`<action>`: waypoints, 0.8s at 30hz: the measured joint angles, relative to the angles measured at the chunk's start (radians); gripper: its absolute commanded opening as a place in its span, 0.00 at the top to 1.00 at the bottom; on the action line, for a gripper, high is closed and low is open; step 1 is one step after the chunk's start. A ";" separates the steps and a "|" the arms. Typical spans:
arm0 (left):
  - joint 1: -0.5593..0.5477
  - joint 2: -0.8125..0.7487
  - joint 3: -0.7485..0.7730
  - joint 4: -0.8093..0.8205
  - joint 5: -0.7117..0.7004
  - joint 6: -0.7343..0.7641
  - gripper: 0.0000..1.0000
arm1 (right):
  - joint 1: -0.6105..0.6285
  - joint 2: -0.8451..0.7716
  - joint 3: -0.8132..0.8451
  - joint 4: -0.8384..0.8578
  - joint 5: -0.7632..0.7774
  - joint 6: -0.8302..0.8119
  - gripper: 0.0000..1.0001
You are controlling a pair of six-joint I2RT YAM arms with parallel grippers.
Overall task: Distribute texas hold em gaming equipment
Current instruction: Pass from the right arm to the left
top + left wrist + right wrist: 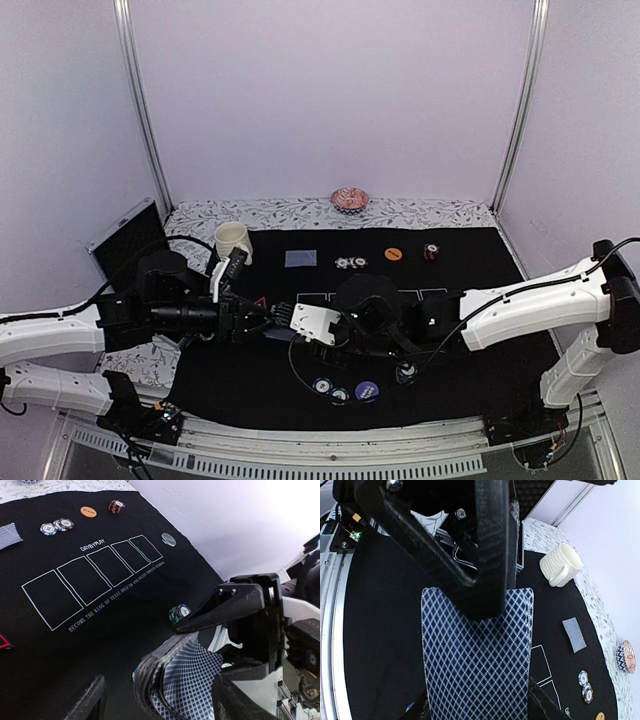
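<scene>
Playing cards [477,670] sit pinched in the right tool [481,707], left tool [160,702] spread around them.

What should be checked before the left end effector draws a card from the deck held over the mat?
1. Grip of right end effector on deck of cards: ok.
2. Jaws of left end effector open, either side of the deck: ok.
3. Single card separated for the draw: cannot tell.
4. All five card outlines bare: ok.
5. Nearby chip stack clear of both arms: ok.
</scene>
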 measured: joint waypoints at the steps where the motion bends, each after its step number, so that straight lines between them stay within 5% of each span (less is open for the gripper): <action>1: 0.001 -0.006 -0.005 -0.001 -0.008 -0.003 0.27 | 0.002 0.009 0.011 0.007 0.000 -0.008 0.51; 12: 0.005 -0.027 -0.072 0.034 -0.018 -0.002 0.31 | 0.008 0.056 0.045 0.037 0.009 -0.057 0.51; 15: 0.006 0.011 -0.075 0.048 -0.001 0.000 0.42 | 0.015 0.062 0.045 0.036 0.020 -0.066 0.51; 24: 0.018 0.035 -0.109 0.147 0.102 -0.009 1.00 | 0.034 0.077 0.045 0.033 0.031 -0.101 0.50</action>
